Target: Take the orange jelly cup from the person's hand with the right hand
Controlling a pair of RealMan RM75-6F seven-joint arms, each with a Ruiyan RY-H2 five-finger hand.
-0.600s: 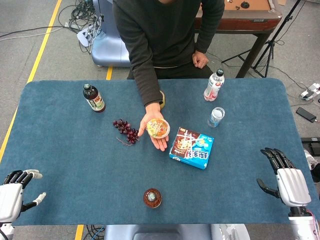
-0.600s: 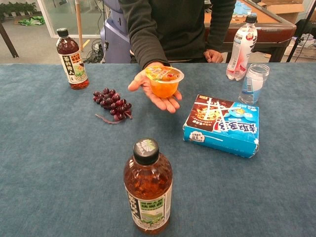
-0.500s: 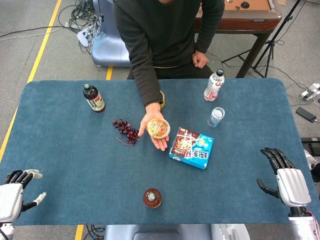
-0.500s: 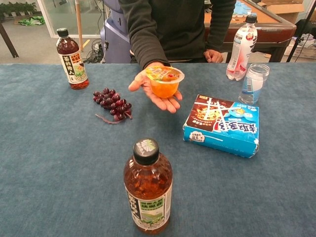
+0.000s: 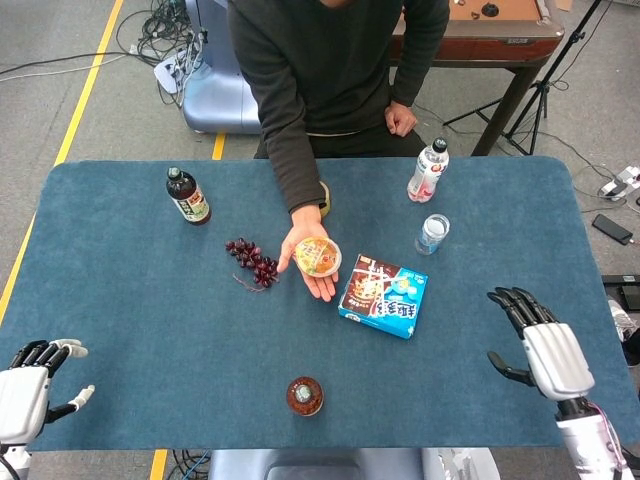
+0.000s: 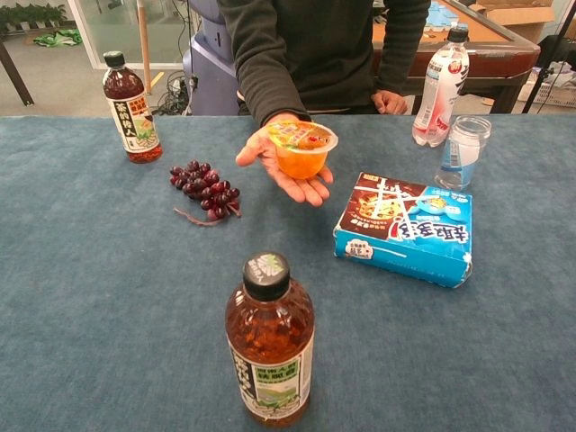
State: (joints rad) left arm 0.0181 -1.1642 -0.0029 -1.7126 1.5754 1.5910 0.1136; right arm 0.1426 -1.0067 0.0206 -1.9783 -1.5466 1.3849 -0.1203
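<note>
An orange jelly cup (image 5: pixel 318 257) (image 6: pixel 302 149) with a printed foil lid rests on the person's upturned palm (image 5: pixel 316 277) (image 6: pixel 292 179) above the middle of the table. My right hand (image 5: pixel 540 347) is at the table's near right, palm down with its fingers spread, holding nothing, far right of the cup. My left hand (image 5: pixel 28 389) hangs at the near left corner, fingers apart and empty. Neither hand shows in the chest view.
A blue snack box (image 5: pixel 384 294) lies just right of the person's hand, between my right hand and the cup. Grapes (image 5: pixel 253 262) lie left of it. A tea bottle (image 5: pixel 304 395) stands near the front edge, another bottle (image 5: pixel 187 196) far left, a white bottle (image 5: pixel 427 171) and clear cup (image 5: pixel 432 233) far right.
My right hand has moved left and a little forward over the table. The person's hand with the cup has hardly shifted. My left hand stays put.
</note>
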